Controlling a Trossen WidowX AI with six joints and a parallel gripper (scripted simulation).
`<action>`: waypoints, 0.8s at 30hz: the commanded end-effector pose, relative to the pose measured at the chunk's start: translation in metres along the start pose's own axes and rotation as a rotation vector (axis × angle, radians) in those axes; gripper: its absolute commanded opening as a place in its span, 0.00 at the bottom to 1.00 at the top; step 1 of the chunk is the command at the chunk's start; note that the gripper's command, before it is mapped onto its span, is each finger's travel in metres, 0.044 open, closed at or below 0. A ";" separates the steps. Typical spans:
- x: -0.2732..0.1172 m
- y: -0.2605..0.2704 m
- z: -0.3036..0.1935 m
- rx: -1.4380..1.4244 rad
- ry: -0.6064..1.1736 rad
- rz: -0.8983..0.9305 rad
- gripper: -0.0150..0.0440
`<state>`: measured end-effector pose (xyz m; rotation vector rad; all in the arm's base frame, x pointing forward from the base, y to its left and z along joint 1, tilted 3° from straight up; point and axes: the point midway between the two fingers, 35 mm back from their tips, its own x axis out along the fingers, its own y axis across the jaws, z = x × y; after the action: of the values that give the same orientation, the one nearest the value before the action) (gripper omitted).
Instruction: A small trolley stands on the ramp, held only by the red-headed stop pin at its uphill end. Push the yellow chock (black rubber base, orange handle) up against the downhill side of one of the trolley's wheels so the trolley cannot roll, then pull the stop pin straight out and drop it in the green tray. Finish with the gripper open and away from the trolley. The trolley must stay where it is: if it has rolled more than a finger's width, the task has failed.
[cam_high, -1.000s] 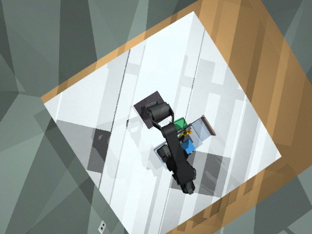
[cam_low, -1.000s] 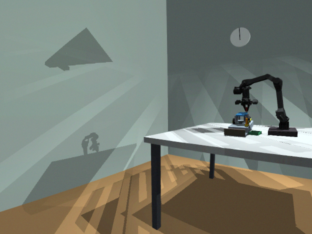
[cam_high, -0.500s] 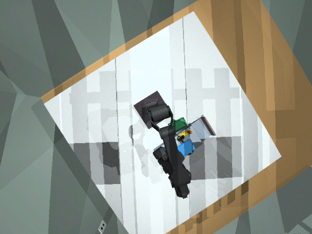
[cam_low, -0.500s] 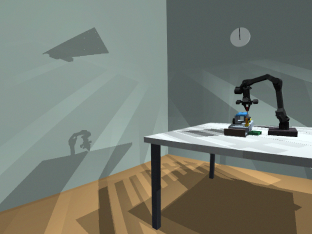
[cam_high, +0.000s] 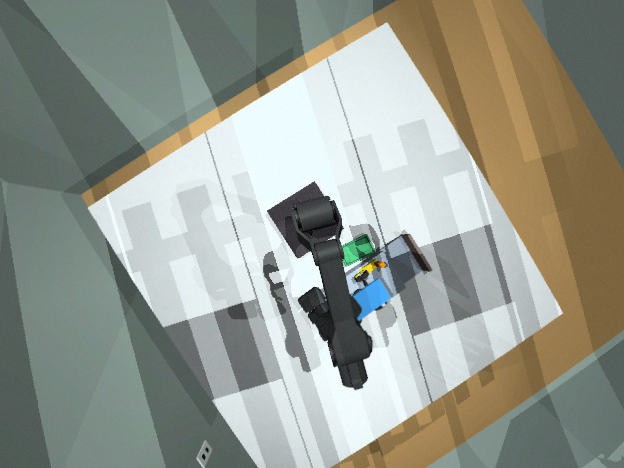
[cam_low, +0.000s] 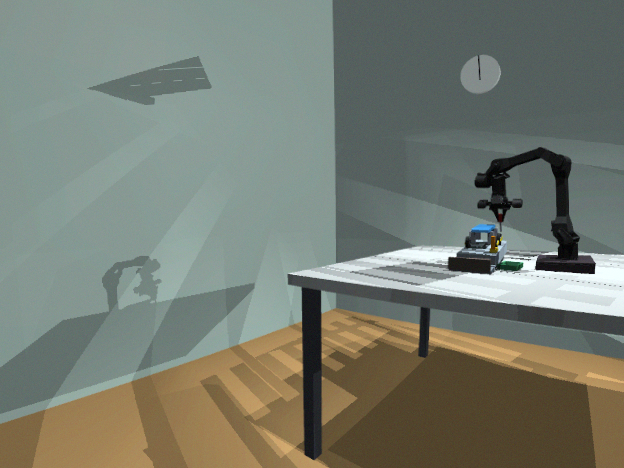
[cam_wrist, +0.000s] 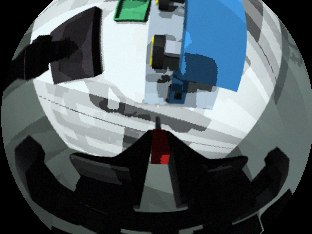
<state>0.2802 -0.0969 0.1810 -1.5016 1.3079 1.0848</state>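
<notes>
My gripper (cam_low: 499, 217) (cam_wrist: 158, 133) is shut on the red-headed stop pin (cam_low: 500, 225) (cam_wrist: 160, 150), held shank down above the uphill end of the ramp (cam_high: 406, 262) (cam_wrist: 154, 92). The arm hides both in the top view. The trolley (cam_high: 375, 296) (cam_low: 482, 228) (cam_wrist: 217, 35), with its blue top, stands on the ramp. The yellow chock (cam_high: 370, 268) (cam_low: 493, 244) with its orange handle stands upright on the ramp beside a trolley wheel, on the downhill side; whether they touch is too small to tell. The green tray (cam_high: 355, 251) (cam_low: 511, 265) (cam_wrist: 132, 12) lies beside the ramp and looks empty.
A dark brown end board (cam_high: 418, 253) (cam_low: 469, 263) stands across the ramp's low end. The arm's dark base plate (cam_high: 283, 210) (cam_low: 564, 264) (cam_wrist: 89, 42) is on the tray's side of the ramp. The arm reaches over the table beside the tray.
</notes>
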 end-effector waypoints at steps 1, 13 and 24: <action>0.000 0.014 0.000 -0.002 0.000 -0.008 0.25; 0.000 0.055 -0.002 -0.003 0.000 -0.004 0.25; -0.001 0.055 0.017 -0.003 -0.002 -0.004 0.25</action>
<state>0.2260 -0.0948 0.1757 -1.5038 1.3019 1.0904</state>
